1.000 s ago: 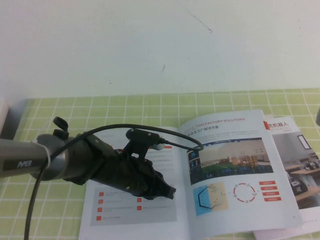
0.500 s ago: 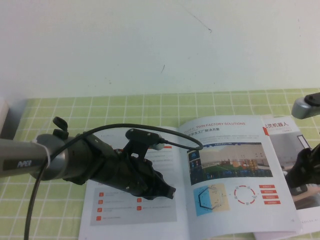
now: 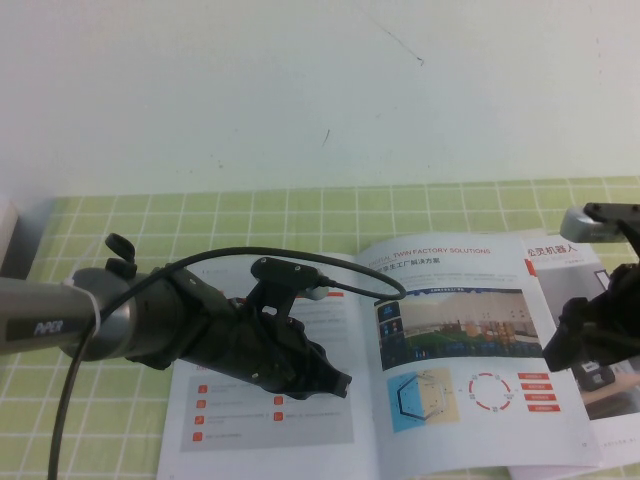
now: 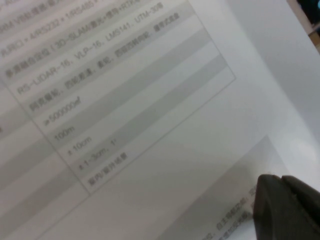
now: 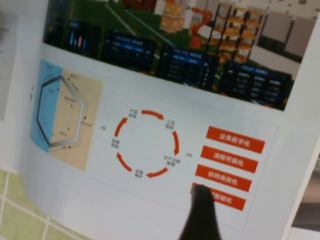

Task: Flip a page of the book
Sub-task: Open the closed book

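On the green-checked desk [image 3: 100, 215] the book [image 3: 300, 420] lay open. Left end effector [image 3: 335, 383] pressed on its left side, apparently pinning it; its fingers were closed. Right end effector [image 3: 560, 345], spread wide and empty, hovered at the page [image 3: 470, 300]'s outer edge, probably to lift it.

The book [image 3: 400, 370] has smooth, glossy white paper. The left gripper [image 3: 335, 385] is matt black plastic on a grey metal arm [image 3: 40, 325]. The surface [image 3: 300, 215] wears a green checked cloth.
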Controlling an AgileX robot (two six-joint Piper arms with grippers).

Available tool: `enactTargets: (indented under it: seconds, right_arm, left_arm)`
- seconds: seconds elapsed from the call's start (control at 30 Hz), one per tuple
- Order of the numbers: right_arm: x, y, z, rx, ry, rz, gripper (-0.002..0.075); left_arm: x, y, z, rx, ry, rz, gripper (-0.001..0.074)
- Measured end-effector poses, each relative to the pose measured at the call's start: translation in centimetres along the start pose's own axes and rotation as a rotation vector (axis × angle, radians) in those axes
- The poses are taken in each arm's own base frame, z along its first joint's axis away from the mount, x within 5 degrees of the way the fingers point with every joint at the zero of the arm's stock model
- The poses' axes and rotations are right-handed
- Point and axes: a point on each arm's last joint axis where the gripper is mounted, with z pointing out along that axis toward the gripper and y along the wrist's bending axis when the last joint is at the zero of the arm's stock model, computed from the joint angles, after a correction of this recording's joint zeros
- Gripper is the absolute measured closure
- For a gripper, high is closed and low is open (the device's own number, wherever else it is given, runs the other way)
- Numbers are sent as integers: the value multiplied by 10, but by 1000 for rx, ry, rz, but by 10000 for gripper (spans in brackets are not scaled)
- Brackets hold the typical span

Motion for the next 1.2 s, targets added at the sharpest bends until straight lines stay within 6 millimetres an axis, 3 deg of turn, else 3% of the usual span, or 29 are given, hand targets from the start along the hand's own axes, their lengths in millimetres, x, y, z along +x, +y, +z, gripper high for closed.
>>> enactTargets:
  seconds: [0.17,0.47,0.8,1.2]
  right_arm:
    - [-1,-1,1,6,-11,34,211]
    - [-5,-7,26,-37,28,136,217]
    - [-6,-12,37,-37,40,156,251]
    - [-8,-14,41,-33,34,182,255]
  left_arm:
    - [0,0,0,0,0,4,738]
    - [0,0,0,0,0,6,738]
    - [-1,0,0,4,-7,14,738]
    - [-1,0,0,7,-8,16,738]
